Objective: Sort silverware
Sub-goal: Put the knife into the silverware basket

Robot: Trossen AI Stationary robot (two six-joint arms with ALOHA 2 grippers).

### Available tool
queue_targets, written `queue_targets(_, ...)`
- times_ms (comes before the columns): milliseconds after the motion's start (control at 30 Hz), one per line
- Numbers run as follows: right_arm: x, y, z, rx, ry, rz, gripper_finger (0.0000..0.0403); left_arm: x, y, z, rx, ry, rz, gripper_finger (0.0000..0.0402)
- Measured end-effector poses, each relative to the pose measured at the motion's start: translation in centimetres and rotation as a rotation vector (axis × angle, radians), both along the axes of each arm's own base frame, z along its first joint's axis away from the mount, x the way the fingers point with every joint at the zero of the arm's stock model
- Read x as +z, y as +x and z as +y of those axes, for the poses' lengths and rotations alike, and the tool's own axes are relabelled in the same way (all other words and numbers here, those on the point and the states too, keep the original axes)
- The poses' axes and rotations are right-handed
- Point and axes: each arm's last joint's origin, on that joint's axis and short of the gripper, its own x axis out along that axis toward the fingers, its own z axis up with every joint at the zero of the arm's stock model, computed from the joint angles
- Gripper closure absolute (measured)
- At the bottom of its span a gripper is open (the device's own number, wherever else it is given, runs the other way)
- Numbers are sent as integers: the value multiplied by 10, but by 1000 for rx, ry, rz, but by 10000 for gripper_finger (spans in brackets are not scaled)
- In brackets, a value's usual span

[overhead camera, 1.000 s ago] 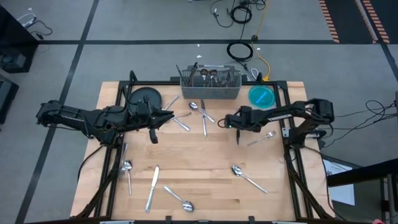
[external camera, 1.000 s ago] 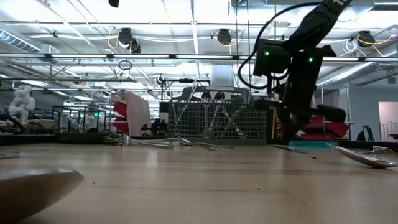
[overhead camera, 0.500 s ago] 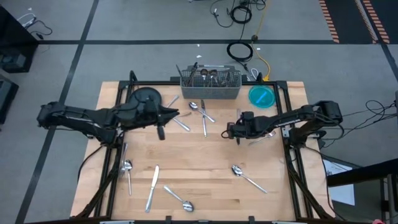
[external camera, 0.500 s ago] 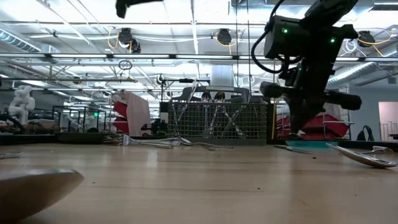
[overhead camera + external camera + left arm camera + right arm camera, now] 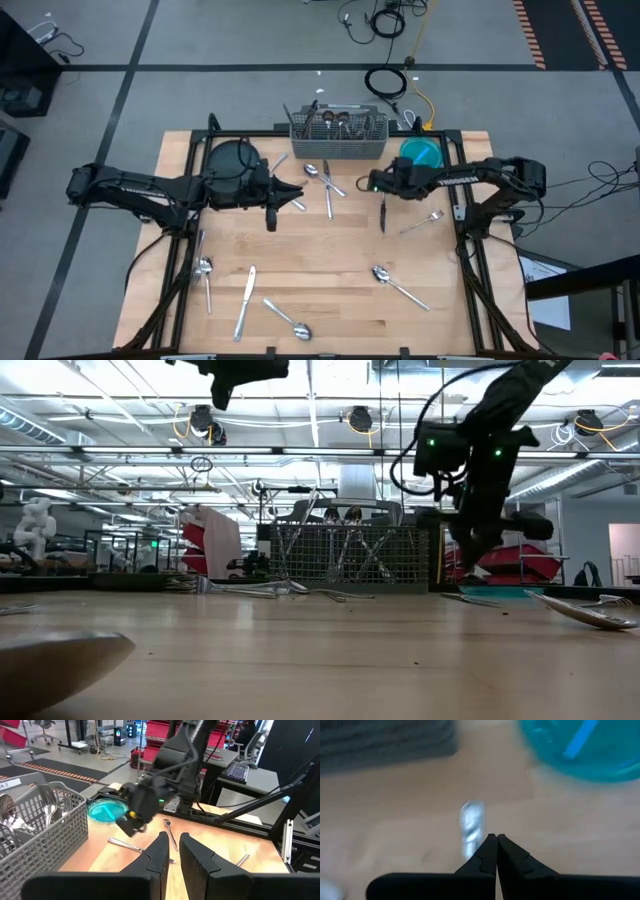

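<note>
A pale wooden table [image 5: 330, 250] is scattered with slim, shiny metal forks, spoons and knives. The right gripper [image 5: 381, 190], fingers pinched fully together, holds a knife [image 5: 382, 214] by its handle; the blade hangs down toward the table, just in front of a grey wire-mesh caddy [image 5: 338, 138] and beside a teal bowl [image 5: 421, 154]. The left gripper [image 5: 272, 196] hovers opposite, fingers nearly closed and empty, near a dark round plate [image 5: 232, 158].

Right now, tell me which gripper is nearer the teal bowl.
Right. The right gripper sits just beside the teal bowl; the left gripper is farther off, near the table's middle.
</note>
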Motion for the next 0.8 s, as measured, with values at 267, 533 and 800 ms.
queue_targets(267,-7,-6,-34,27,65,34,403,-1,0,0,6,-23,8,350)
queue_targets(533,-41,19,-29,107,154,-20,403,-4,-1,0,10,-22,35,350)
queue_targets(800,-42,49,7,336,140,-143,403,-8,-2,0,4,-20,84,350)
